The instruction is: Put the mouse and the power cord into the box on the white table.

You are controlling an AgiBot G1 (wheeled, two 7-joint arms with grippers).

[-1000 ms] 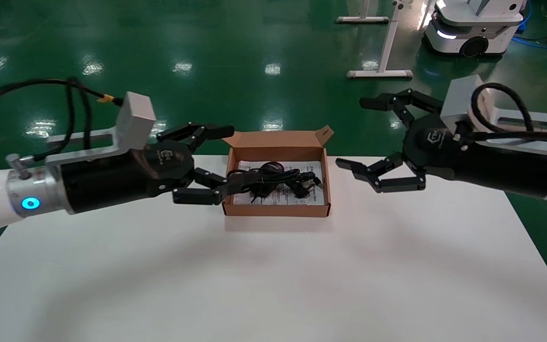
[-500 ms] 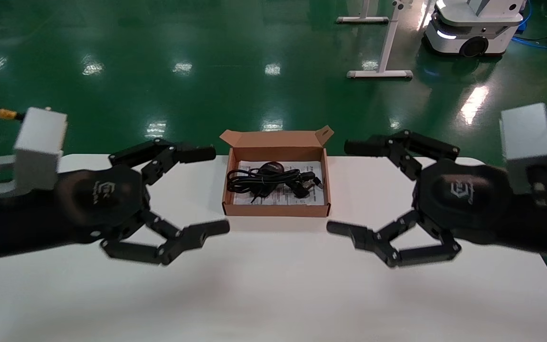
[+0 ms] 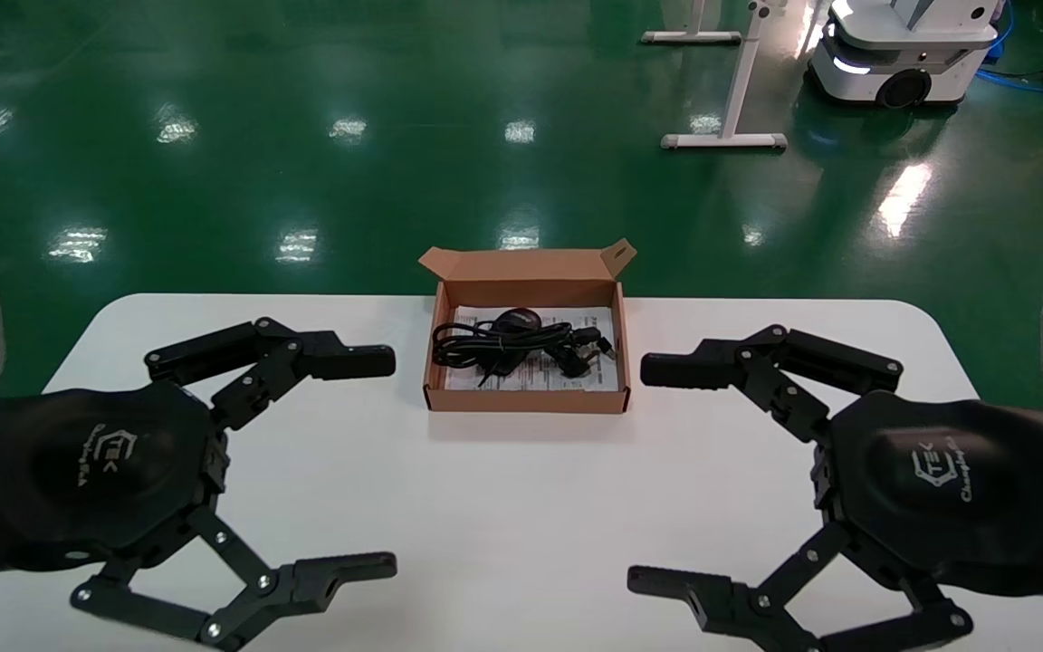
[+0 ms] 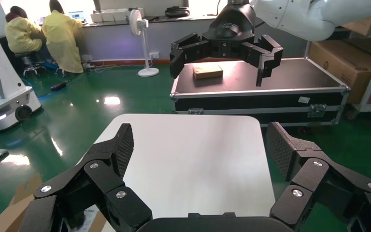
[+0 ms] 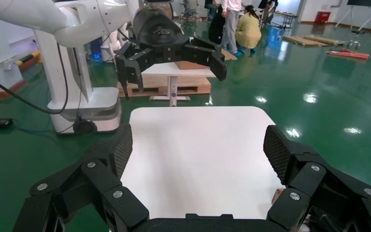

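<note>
The brown cardboard box (image 3: 526, 398) stands at the far middle of the white table (image 3: 521, 507). Inside it, on the printed paper lining, lie the black mouse (image 3: 515, 319) and the coiled power cord (image 3: 494, 349), its plug toward the box's right side. My left gripper (image 3: 386, 464) hovers open over the table's near left, well short of the box. Mirroring it on the near right is my right gripper (image 3: 644, 475), also open. Both wrist views look between empty fingers (image 4: 121, 150) (image 5: 276, 152) across bare tabletop at the opposite gripper.
Beyond the table's far edge is green floor with a white stand base (image 3: 725, 140) and a white mobile robot (image 3: 902, 54). In the left wrist view, a black flight case (image 4: 261, 89) stands past the table's end.
Both arms have drawn back from the box toward the table's near side. The left gripper, earlier at the box's left wall, is now clear of it. Both stayed open.
</note>
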